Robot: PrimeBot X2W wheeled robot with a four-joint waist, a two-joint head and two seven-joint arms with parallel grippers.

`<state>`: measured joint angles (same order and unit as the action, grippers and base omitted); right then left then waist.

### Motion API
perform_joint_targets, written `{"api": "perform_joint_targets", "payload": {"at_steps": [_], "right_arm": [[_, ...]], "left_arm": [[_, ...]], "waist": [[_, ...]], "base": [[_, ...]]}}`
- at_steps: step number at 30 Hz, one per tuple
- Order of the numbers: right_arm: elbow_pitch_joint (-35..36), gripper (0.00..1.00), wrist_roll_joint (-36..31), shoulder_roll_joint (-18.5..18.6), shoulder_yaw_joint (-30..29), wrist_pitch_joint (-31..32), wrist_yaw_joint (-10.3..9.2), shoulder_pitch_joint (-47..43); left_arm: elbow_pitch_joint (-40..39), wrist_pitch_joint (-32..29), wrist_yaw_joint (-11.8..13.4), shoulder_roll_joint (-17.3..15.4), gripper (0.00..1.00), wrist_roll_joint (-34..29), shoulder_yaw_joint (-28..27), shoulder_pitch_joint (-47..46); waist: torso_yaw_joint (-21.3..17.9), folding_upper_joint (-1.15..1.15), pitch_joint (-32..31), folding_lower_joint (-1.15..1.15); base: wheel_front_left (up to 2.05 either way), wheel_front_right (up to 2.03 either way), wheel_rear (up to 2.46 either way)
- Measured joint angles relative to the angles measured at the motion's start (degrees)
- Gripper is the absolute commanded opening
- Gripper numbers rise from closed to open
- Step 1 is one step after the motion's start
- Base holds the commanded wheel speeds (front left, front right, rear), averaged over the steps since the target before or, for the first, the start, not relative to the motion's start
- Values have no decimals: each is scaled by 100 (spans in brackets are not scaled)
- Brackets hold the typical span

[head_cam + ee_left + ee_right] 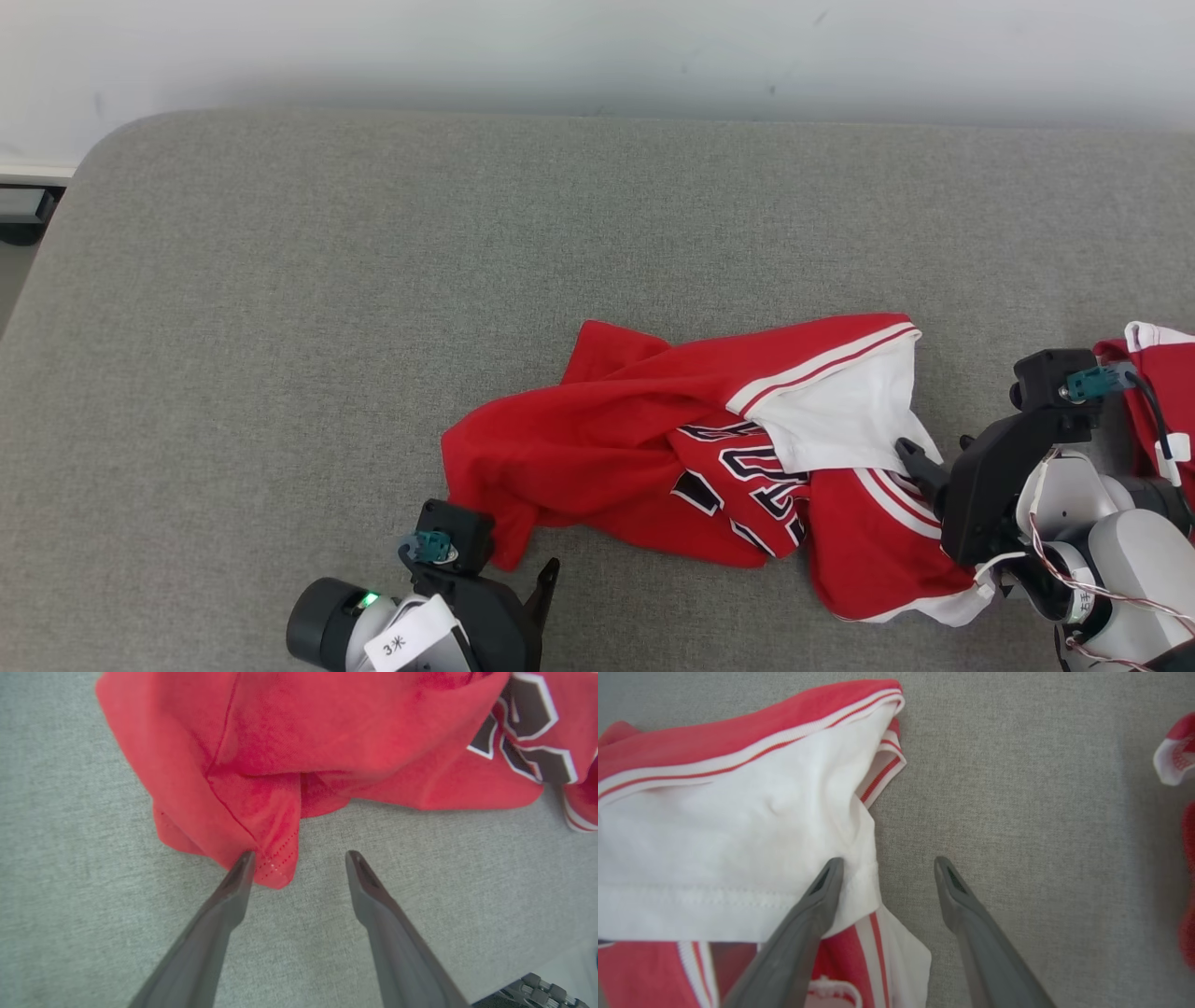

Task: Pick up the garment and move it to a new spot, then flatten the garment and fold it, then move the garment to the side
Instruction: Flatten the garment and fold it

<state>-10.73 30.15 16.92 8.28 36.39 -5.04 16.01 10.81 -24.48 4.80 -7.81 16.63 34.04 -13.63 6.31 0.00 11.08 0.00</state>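
Note:
The garment (653, 439) is a red jersey with white trim and dark lettering, lying crumpled on the grey padded surface (327, 280) right of centre. My left gripper (299, 856) stands open at the garment's (289, 742) lower left corner; one fingertip (245, 861) touches the red hem, and the corner's tip lies just inside the gap. My right gripper (887, 861) is open at the garment's right side, one finger (826, 882) over the white inner fabric (714, 849), the other over bare grey surface. In the head view the left gripper (527, 571) and right gripper (920, 462) sit at the garment's two ends.
Another red and white piece of clothing (1158, 392) lies at the far right edge, behind my right wrist, and appears as red cloth (1176, 751) in the right wrist view. The surface ends in a rounded corner (103, 149) at the back left, with a pale wall (597, 47) behind.

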Motion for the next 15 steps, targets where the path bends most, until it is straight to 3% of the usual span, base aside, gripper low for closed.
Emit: {"api": "perform_joint_targets", "payload": {"at_steps": [10, 11, 13, 15], "right_arm": [[18, 100, -1, -33, 70, 49, 0, 0], [22, 88, -1, -38, 80, 51, 0, 1], [31, 81, -1, -49, 102, 69, 1, 3], [32, 75, -1, -52, 108, 88, 1, 3]], "left_arm": [[64, -103, 57, 63, 100, -43, -5, 40], [71, -103, 59, 73, 100, -43, -5, 40], [85, -102, 75, 94, 99, -42, -16, 37], [93, -100, 78, 99, 87, -41, -41, 34]], "waist": [[-15, 0, 9, 0], [-20, 0, 14, 0], [-31, 0, 24, 0], [-41, 0, 35, 0]], "base": [[0, 0, 0], [0, 0, 0], [0, 0, 0], [0, 0, 0]]}}
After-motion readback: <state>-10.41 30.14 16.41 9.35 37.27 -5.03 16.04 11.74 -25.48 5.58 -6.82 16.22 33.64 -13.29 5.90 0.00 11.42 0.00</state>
